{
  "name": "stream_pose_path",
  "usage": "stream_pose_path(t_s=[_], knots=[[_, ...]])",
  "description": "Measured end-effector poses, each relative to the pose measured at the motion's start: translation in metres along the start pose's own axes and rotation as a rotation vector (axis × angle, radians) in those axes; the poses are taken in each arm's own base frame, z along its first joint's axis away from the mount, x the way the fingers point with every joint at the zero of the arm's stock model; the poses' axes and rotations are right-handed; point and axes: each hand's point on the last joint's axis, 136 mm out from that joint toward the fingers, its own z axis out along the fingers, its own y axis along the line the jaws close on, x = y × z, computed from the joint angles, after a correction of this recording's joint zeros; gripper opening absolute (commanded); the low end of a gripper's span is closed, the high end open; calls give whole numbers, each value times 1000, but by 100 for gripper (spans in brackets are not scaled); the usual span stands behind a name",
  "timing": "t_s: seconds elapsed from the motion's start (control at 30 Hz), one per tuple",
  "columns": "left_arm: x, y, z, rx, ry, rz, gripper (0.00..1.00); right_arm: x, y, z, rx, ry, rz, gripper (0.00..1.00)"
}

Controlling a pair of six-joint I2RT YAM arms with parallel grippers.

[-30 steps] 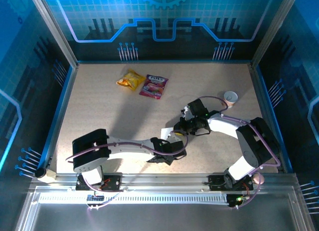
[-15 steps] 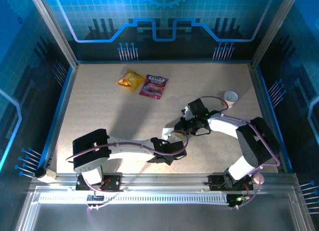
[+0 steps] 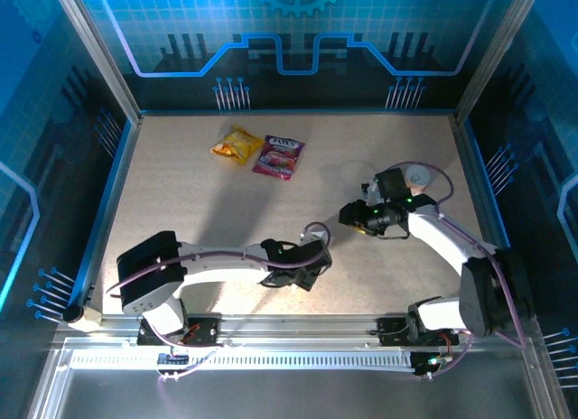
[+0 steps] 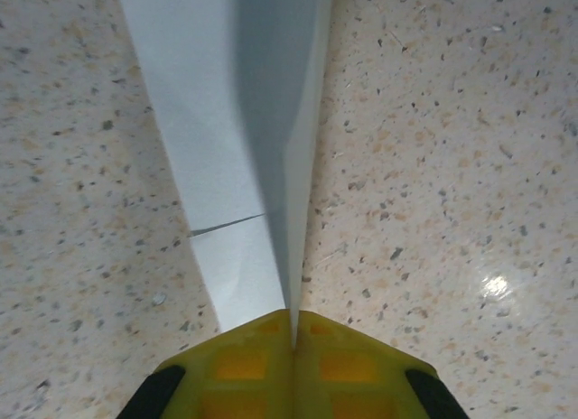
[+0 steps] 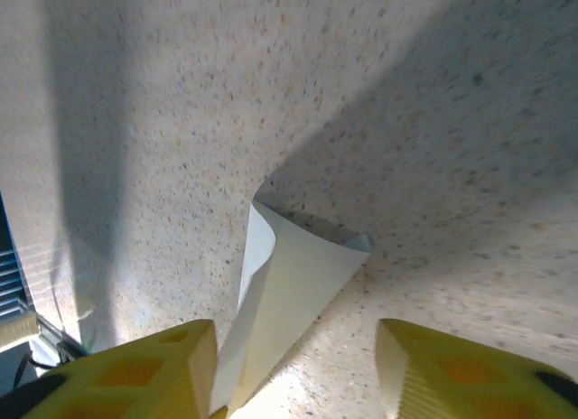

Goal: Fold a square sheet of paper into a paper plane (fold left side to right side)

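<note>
The white paper plane (image 4: 230, 121) is a narrow creased dart stretching away from my left gripper (image 4: 292, 321) over the speckled table. The yellow fingers (image 4: 244, 365) are shut on its near end, with the crease standing up between them. In the top view my left gripper (image 3: 312, 256) sits at the centre front, and most of the paper is hidden under it. My right gripper (image 3: 350, 215) hovers just to the right, apart from the paper. In the right wrist view that gripper (image 5: 296, 347) is open, and the plane's folded end (image 5: 293, 283) lies loose beyond its fingertips (image 5: 163, 369).
A yellow snack packet (image 3: 237, 144) and a pink one (image 3: 278, 156) lie at the back, left of centre. A small white cup (image 3: 418, 176) stands at the right, close behind my right arm. Blue walls and metal rails enclose the table (image 3: 181, 202).
My right gripper has opened, let go of the paper and drawn back to the right. My left gripper has closed fully on the paper and barely moved.
</note>
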Motion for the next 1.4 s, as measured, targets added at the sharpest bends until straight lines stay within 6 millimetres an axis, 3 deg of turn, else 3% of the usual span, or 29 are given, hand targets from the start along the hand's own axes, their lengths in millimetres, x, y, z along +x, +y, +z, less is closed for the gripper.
stream_pose_path(t_s=[0.17, 0.43, 0.73, 0.97, 1.13, 1.4], knots=[[-8, -7, 6, 148, 53, -118, 0, 12, -16, -10, 18, -19, -16, 63], [-25, -24, 20, 395, 94, -318, 0, 51, -36, 12, -8, 63, 11, 66], [-28, -15, 31, 589, 94, -536, 0, 57, -17, 25, -93, 49, -30, 66], [-36, -20, 23, 704, 56, -581, 0, 56, 2, 35, -147, 38, -67, 65], [-33, -13, 22, 736, 44, -617, 0, 58, 13, 42, -174, 39, -92, 64], [-37, -14, 17, 781, 25, -621, 0, 61, 13, 60, -169, 64, -85, 59]])
